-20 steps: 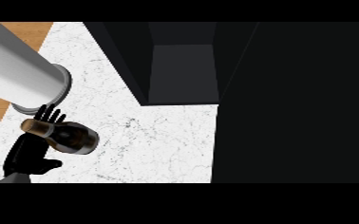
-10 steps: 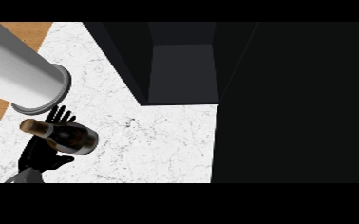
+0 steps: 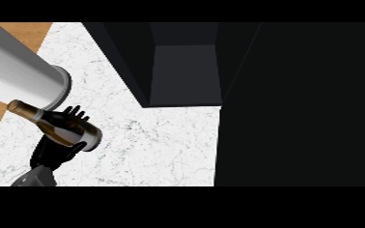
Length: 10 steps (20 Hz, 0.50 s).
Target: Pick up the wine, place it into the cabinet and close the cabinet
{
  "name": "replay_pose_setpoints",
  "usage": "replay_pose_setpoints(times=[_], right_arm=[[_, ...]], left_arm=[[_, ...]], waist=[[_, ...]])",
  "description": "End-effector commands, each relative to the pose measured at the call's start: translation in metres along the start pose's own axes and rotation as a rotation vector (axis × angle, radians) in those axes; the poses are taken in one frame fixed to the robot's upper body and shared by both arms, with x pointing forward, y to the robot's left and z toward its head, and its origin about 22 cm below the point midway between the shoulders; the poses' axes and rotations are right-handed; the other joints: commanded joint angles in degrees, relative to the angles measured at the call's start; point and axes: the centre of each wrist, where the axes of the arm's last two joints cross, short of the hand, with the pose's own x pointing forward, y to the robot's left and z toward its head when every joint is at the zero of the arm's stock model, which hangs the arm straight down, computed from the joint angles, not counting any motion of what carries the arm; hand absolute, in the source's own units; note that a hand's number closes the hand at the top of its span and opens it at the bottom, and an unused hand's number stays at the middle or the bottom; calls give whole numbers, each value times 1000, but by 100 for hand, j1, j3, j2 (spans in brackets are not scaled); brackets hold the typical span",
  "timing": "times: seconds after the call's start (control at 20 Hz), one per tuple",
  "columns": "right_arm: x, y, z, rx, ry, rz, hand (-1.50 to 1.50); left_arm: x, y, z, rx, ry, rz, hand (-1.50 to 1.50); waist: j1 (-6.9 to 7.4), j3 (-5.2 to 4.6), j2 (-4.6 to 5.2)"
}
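- The wine (image 3: 61,128) bottle is still standing on the counter (image 3: 164,145), tipped a little, near the counter's left edge: gold-capped neck toward the left edge, flat base toward the middle.
- The left hand (image 3: 53,152) is under and behind the bottle, coming in from the lower left corner. Its fingers (image 3: 75,112) poke out above the bottle's body, fairly straight and a bit fanned, so it looks like the bottle leans across the palm. I honestly can't tell if the thumb wraps around it.
- A big grey cylinder (image 3: 28,82) fills the upper left, just above the bottle's neck.
- The cabinet (image 3: 182,72) is open at the counter's far edge, dark inside, well apart from the bottle.
- A large black panel (image 3: 292,106) covers the counter's whole right side.
- A strip of wood (image 3: 25,34) shows in the top left corner.
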Motion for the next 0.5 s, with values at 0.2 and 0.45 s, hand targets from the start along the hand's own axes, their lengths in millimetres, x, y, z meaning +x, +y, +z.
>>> replay_pose_setpoints(times=[0.2, 0.45], right_arm=[[10, 6, 3, 12, -40, -56, -150], [15, -2, 4, 23, -26, -24, -150]], left_arm=[[-18, -12, -2, -191, 0, 159, 150], [4, -24, -24, -214, -132, -46, 150]], waist=[[19, -3, 3], [10, -2, 4]])
